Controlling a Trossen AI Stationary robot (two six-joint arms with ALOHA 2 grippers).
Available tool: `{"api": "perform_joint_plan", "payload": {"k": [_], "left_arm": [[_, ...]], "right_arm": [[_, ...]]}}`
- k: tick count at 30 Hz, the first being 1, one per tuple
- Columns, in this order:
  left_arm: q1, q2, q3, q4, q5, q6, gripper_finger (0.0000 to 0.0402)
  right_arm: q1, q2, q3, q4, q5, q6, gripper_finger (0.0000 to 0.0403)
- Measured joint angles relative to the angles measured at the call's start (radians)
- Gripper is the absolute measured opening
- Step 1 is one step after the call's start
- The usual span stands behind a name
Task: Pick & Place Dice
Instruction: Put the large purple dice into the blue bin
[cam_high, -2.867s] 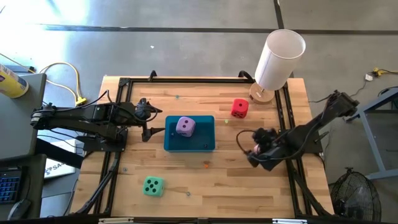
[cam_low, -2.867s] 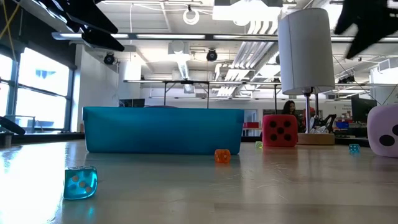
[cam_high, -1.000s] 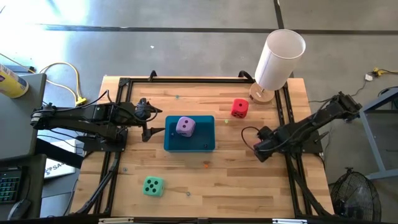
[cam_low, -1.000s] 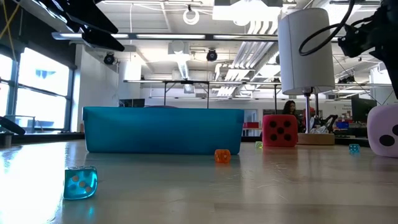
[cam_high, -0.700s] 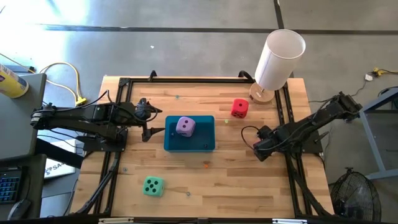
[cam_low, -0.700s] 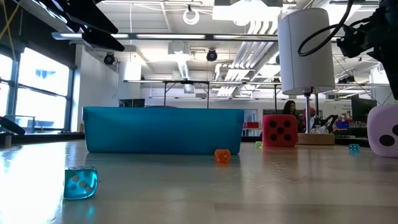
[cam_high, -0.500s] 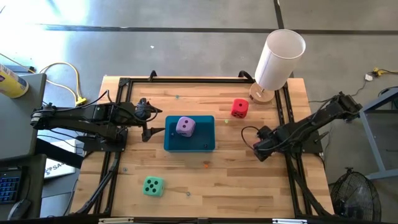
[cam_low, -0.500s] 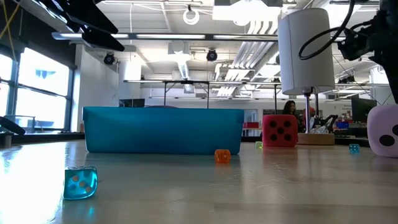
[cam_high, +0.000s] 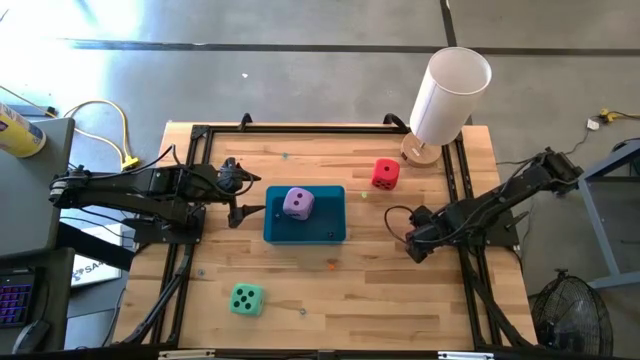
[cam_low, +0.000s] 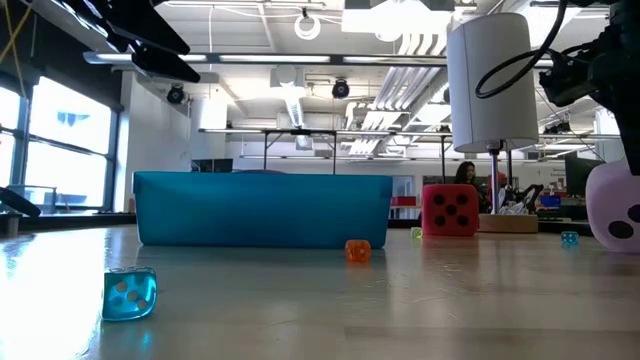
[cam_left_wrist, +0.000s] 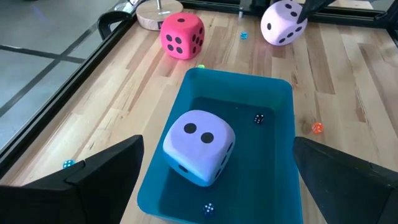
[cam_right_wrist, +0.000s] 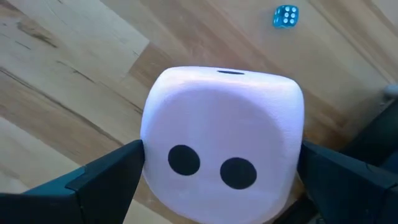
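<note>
With our right gripper (cam_right_wrist: 217, 186) spread wide astride the pink die (cam_right_wrist: 222, 143), closing off-centre could squeeze the soft cube out sideways.

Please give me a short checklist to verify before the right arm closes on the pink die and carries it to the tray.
1. Right end effector open: ok.
2. Pink die between its fingers: ok.
3. Die resting flat on the table: cannot tell; low view shows it tilted.
4. Free space in teal tray beside lilac die: ok.
5. Left end effector open, over the tray, may block the drop: not ok.
</note>
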Motion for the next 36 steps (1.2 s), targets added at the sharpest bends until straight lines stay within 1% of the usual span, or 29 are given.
{"api": "perform_joint_plan", "payload": {"k": [7, 21, 31, 36], "left_arm": [[0.0, 0.0, 0.0, 0.0, 0.0, 0.0, 0.04], [0.0, 0.0, 0.0, 0.0, 0.0, 0.001, 0.04], [0.0, 0.001, 0.0, 0.0, 0.0, 0.001, 0.04], [0.0, 0.001, 0.0, 0.0, 0.0, 0.001, 0.04]], "right_arm": [[0.0, -0.001, -0.011, 0.014, 0.004, 0.011, 0.0398], [0.0, 0.003, -0.16, 0.109, 0.0, 0.037, 0.0398], [0.0, 0.002, -0.164, 0.139, -0.016, 0.004, 0.0398], [0.0, -0.003, -0.164, 0.241, -0.028, -0.05, 0.0398]]}}
